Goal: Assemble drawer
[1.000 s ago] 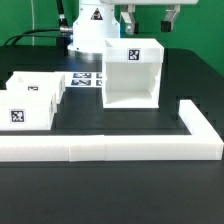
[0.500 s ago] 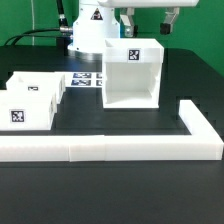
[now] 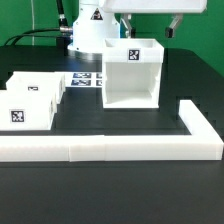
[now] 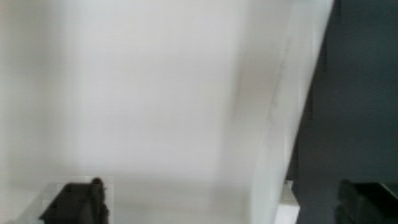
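White housing [image 3: 132, 80] upright | both trays [image 3: 30, 100] outside it, exterior view's left | hand [image 3: 150, 30] spread wide above housing

Black tabletop [image 3: 120, 195] under even, soft light. Long white L-shaped bar [image 3: 100, 148] along 6 o'clock, bending back at 3 o'clock. Marker board [image 3: 88, 80] flat near centre. Green wall [image 3: 25, 15] at 11 o'clock.

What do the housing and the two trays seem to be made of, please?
The housing: probably rigid white plastic, matte; flat, evenly coloured thin walls with crisp edges. The trays: the same look, likely the same plastic. The tags on them: seemingly printed paper stickers, flat black-and-white squares, though that is uncertain.
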Robot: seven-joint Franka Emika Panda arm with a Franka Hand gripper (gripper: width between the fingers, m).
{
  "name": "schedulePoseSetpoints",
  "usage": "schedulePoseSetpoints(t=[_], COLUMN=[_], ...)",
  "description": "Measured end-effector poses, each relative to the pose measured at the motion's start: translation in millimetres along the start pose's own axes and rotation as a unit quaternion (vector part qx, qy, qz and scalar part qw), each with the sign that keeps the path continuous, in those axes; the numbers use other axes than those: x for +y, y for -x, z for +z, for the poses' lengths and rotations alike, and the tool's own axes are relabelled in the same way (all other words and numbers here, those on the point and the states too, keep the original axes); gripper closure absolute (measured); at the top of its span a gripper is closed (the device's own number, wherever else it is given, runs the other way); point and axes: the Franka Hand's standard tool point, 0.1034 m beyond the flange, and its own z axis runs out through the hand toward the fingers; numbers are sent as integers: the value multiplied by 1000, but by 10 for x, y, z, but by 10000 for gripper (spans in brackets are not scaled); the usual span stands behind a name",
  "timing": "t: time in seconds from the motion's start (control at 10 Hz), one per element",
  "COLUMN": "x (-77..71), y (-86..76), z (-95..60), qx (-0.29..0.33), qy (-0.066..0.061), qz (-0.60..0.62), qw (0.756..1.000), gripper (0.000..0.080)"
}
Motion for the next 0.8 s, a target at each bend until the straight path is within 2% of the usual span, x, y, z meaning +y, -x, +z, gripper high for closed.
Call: schedulePoseSetpoints(t=[0.4, 0.5, 0.8], x=[-7, -66, -237], y=[1, 26, 160], z=[9, 41, 189], qx=[-1, -1, -5], qy=[-2, -13, -21], qz=[4, 28, 61], qw=[1000, 1000, 998], gripper=[150, 150, 150])
